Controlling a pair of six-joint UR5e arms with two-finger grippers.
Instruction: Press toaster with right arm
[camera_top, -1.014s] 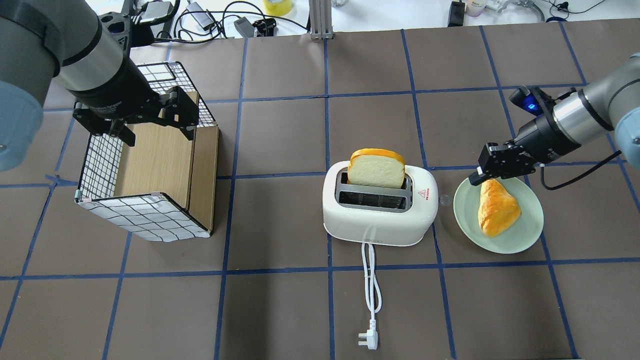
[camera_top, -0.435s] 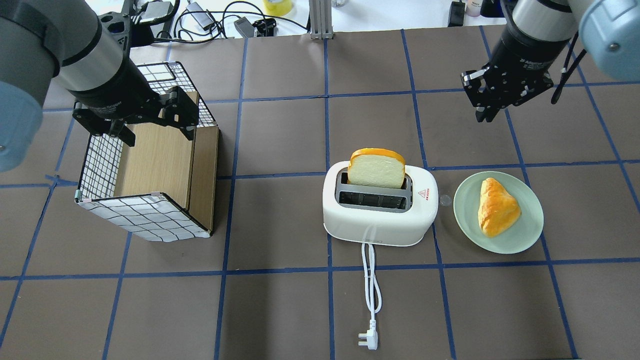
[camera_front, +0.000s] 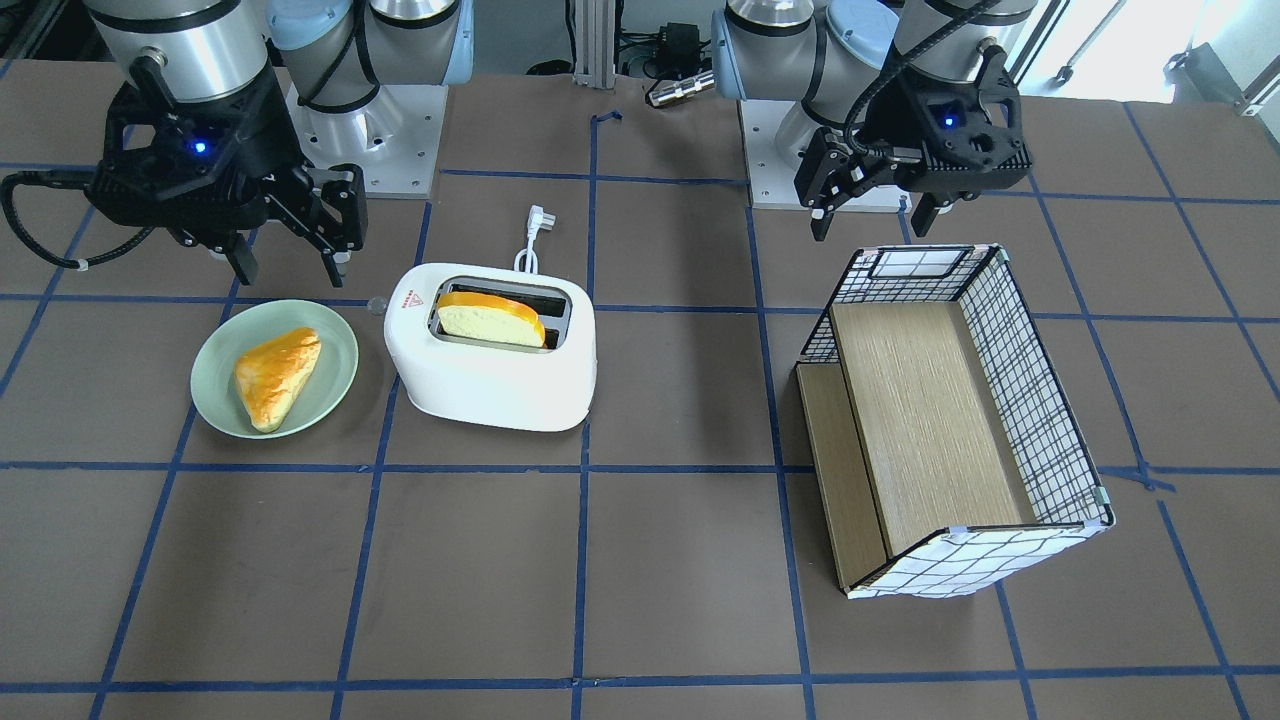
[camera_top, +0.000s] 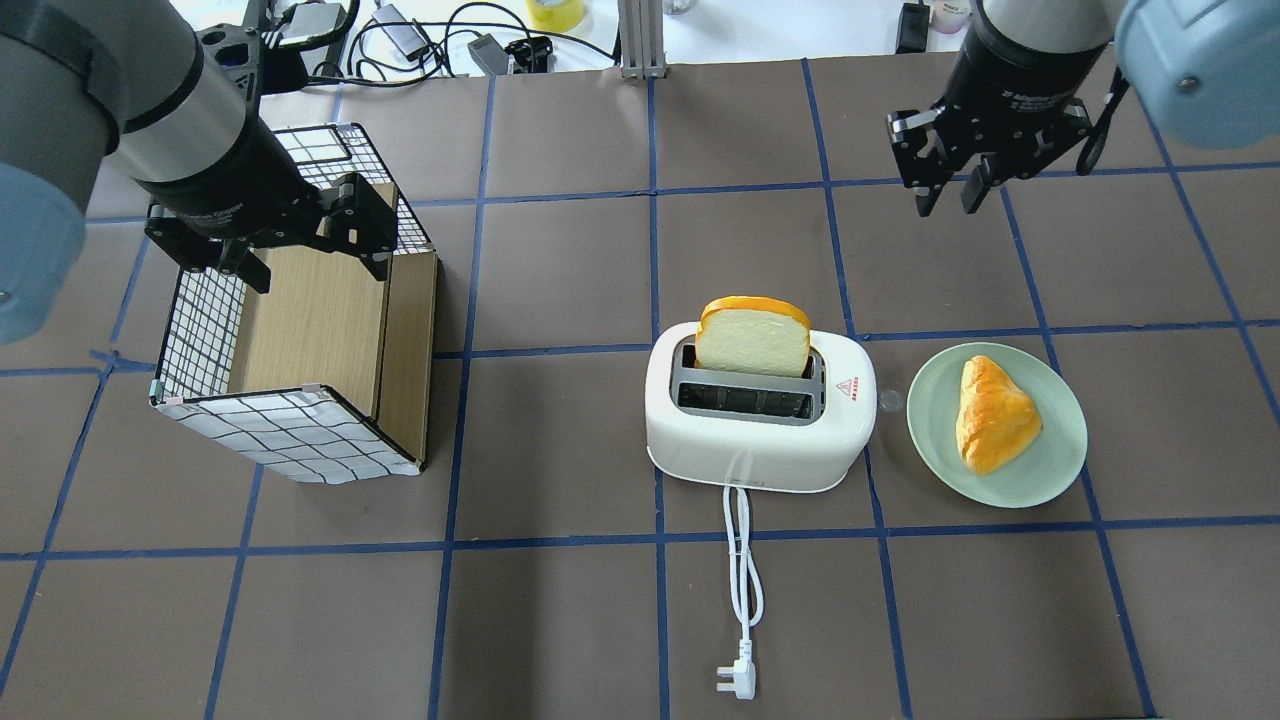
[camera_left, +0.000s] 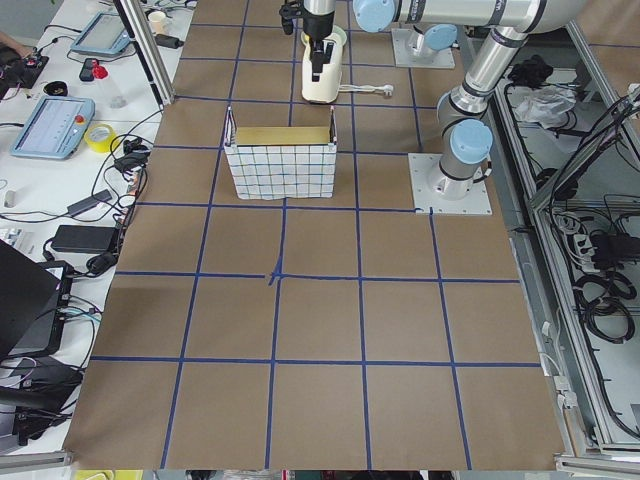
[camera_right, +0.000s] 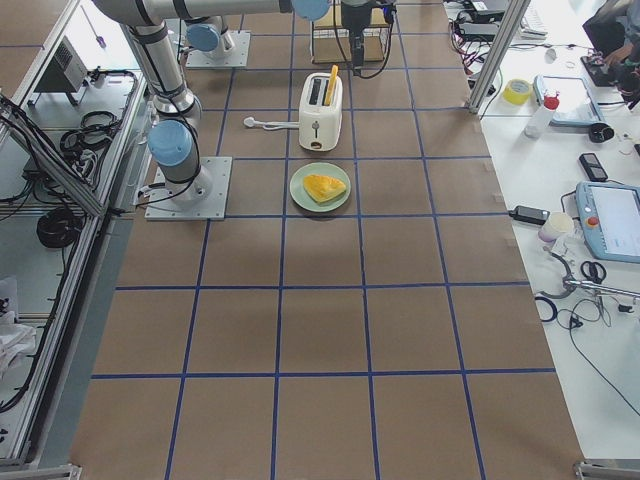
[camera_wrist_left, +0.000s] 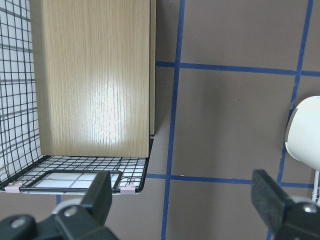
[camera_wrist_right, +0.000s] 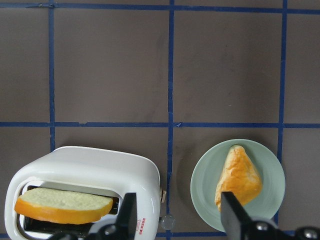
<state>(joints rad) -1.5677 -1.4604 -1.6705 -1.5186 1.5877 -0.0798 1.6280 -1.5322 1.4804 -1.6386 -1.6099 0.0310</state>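
Observation:
The white toaster (camera_top: 760, 432) stands mid-table with a bread slice (camera_top: 752, 338) upright in its far slot. It also shows in the front view (camera_front: 490, 375) and the right wrist view (camera_wrist_right: 90, 167). Its small grey lever (camera_top: 889, 401) sticks out of the right end, toward the plate. My right gripper (camera_top: 945, 205) is open and empty. It hangs high over the far side of the table, beyond the plate and right of the toaster, and shows in the front view (camera_front: 290, 270). My left gripper (camera_top: 315, 270) is open and empty above the checked box.
A green plate (camera_top: 1055, 465) with a golden pastry (camera_top: 993, 415) lies just right of the toaster. The checked wire box (camera_top: 290, 435) with wooden shelves stands at the left. The toaster's white cord (camera_top: 741, 560) and plug (camera_top: 735, 680) run toward the near edge.
My right gripper has left the spot over the plate's far-left rim, risen and swung to the far side of the table, then shifted a little left. The left arm has not moved.

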